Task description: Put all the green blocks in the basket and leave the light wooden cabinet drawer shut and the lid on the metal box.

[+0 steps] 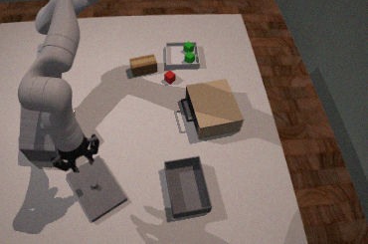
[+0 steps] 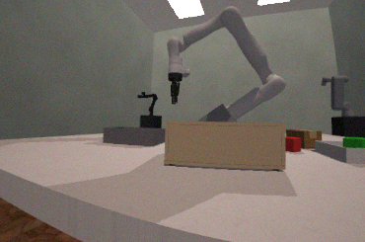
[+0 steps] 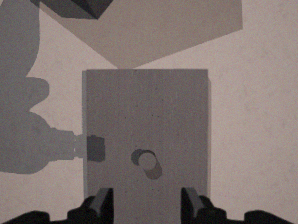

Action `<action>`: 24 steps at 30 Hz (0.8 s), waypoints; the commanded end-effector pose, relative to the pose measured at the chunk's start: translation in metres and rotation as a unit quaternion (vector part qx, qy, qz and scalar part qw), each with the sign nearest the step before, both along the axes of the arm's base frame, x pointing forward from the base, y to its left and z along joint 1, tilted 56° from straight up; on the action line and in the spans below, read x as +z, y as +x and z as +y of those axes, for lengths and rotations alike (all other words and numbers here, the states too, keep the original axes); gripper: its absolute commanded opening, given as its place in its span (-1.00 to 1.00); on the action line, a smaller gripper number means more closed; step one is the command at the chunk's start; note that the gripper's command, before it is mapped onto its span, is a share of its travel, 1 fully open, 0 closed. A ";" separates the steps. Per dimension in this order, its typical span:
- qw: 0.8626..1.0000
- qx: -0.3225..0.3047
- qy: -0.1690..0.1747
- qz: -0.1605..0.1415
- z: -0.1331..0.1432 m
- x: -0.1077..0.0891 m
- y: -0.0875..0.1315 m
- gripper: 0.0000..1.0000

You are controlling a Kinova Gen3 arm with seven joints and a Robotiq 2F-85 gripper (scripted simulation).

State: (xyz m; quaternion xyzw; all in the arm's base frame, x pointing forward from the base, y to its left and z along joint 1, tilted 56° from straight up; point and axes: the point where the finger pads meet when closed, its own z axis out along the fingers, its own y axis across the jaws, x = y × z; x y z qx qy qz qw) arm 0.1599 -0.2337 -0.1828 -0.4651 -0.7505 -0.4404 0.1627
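Observation:
My gripper (image 1: 85, 163) (image 2: 174, 102) (image 3: 147, 204) is open and empty, above the grey lid (image 1: 106, 198) (image 3: 150, 110). The lid lies flat on the table, its round knob (image 1: 96, 186) (image 3: 147, 161) up. The metal box (image 1: 191, 213) (image 2: 133, 135) stands uncovered; I see no block in it. Two green blocks (image 1: 188, 47) (image 1: 189, 57) are in the basket (image 1: 181, 67) (image 2: 340, 151), near its right side; green (image 2: 354, 142) also shows above its rim. The light wooden cabinet (image 1: 214, 107) (image 2: 224, 145) has its dark drawer (image 1: 187, 110) on the left; how far out it is, I cannot tell.
A red block (image 1: 169, 77) (image 2: 293, 144) lies between the basket and the cabinet. A brown wooden box (image 1: 143, 66) (image 2: 311, 138) stands left of the basket. A large grey box (image 1: 37, 138) stands beside the arm at the left, partly hidden by it; its dark corner (image 3: 82, 7) shows in the wrist view.

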 end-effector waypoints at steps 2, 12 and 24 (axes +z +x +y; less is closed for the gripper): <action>1.000 0.000 -0.001 0.000 -0.001 0.000 0.000 -0.05; 1.000 0.000 -0.001 0.000 0.002 -0.002 0.001 -0.05; 1.000 0.000 -0.001 0.000 0.019 -0.013 0.004 -0.05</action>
